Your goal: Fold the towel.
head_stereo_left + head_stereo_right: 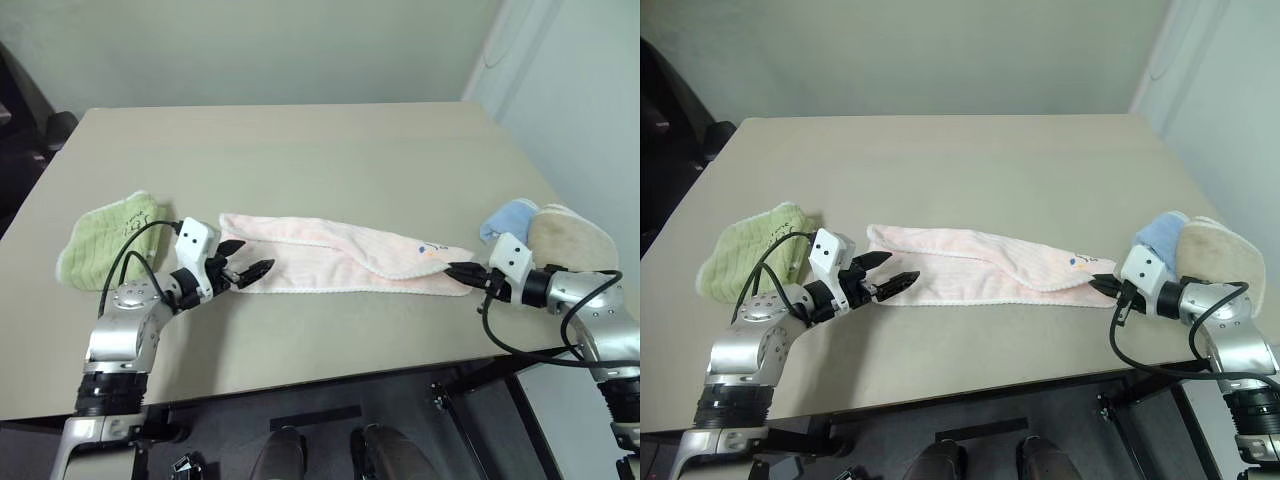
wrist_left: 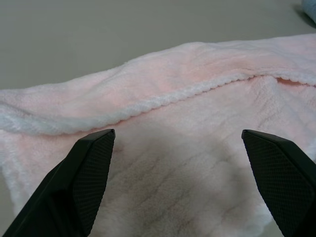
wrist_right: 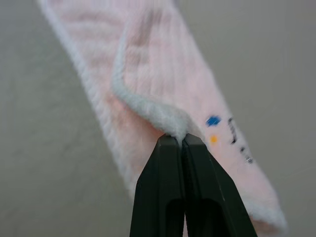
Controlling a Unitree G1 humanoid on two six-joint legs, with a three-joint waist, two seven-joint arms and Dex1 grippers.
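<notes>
1. Pink terry is what we're working with: the towel (image 1: 340,262) lies lengthwise across the near part of the table (image 1: 300,150), already doubled along its length, with the white stitched edge running through the middle.
2. Nearest to us, our right gripper (image 3: 176,140) is pinched fully together on the towel's end by the small printed mark (image 1: 430,249), and it looks like it has only the upper layer at the hem.
3. Our left gripper (image 1: 247,272) sits at the other end with its fingers spread wide over the terry, gripping nothing yet.
4. Our take: bite deep enough on the left to catch both layers, then lift both ends evenly so the fold stays square and the middle doesn't sag or twist.
5. Further back, keep clear of the green towel (image 1: 105,240) on the left and the beige towel (image 1: 570,235) and blue cloth (image 1: 505,218) on the right.
</notes>
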